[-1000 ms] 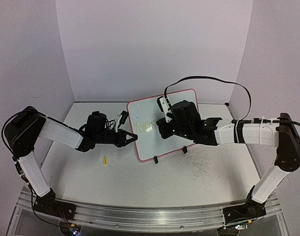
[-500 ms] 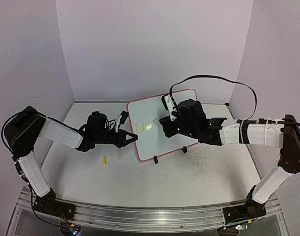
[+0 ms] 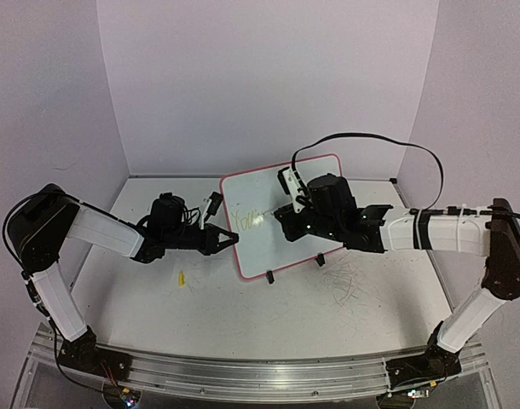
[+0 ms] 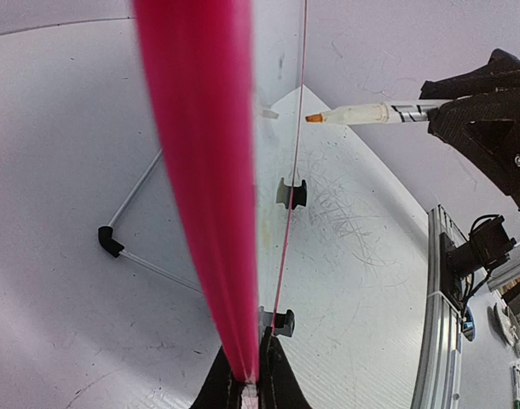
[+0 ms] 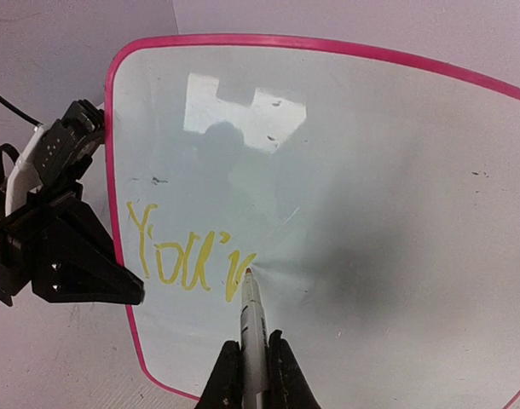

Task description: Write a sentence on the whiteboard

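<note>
The whiteboard [image 3: 281, 213] stands tilted on its light grey wire stand at mid-table, white with a pink-red rim. My left gripper [image 3: 233, 239] is shut on its left rim, which fills the left wrist view as a pink band [image 4: 200, 170]. My right gripper [image 5: 251, 362] is shut on a white marker [image 5: 252, 324]; its orange tip touches the board face. The sentence [image 5: 187, 256] reads "You'r" in pale yellow, with the tip at the end of the "r". The marker also shows in the left wrist view [image 4: 371, 112], tip close to the board.
A small yellow marker cap [image 3: 182, 279] lies on the table below my left arm. Faint grey scratch marks [image 3: 349, 285] cover the table right of the board. The stand's black feet [image 3: 270, 276] rest in front. Purple walls enclose the back and sides.
My right gripper with the marker has shifted slightly right and down along the board. The yellow writing has grown a little. The left arm and board have not moved.
</note>
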`<state>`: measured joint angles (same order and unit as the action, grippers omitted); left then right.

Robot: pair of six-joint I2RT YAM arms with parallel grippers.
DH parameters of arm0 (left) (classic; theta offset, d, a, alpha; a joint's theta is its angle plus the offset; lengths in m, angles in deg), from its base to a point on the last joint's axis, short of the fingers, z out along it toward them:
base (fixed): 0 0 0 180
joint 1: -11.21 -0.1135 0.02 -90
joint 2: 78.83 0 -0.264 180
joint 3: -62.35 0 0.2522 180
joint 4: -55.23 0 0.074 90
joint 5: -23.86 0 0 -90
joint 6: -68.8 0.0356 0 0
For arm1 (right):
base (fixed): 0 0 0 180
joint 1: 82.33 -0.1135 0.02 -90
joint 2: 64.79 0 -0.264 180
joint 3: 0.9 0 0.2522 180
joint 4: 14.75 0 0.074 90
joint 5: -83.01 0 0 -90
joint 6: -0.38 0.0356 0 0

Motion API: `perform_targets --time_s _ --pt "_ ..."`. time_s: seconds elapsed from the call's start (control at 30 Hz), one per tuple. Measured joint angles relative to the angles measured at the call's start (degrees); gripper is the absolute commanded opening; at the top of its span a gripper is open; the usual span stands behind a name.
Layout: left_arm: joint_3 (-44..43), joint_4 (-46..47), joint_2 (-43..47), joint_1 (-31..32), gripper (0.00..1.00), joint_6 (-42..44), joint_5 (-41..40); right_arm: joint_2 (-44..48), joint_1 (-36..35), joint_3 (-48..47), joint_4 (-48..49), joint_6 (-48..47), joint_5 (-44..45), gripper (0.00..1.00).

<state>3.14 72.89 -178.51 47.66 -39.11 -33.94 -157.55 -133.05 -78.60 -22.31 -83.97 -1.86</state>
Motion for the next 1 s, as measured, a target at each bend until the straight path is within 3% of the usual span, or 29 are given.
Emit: perform_targets --time_s 1.0 --pt "-0.6 -1.4 0.0 0.0 0.00 0.0 -0.5 -1.4 -0.2 0.0 0.0 1.4 5.0 0.00"
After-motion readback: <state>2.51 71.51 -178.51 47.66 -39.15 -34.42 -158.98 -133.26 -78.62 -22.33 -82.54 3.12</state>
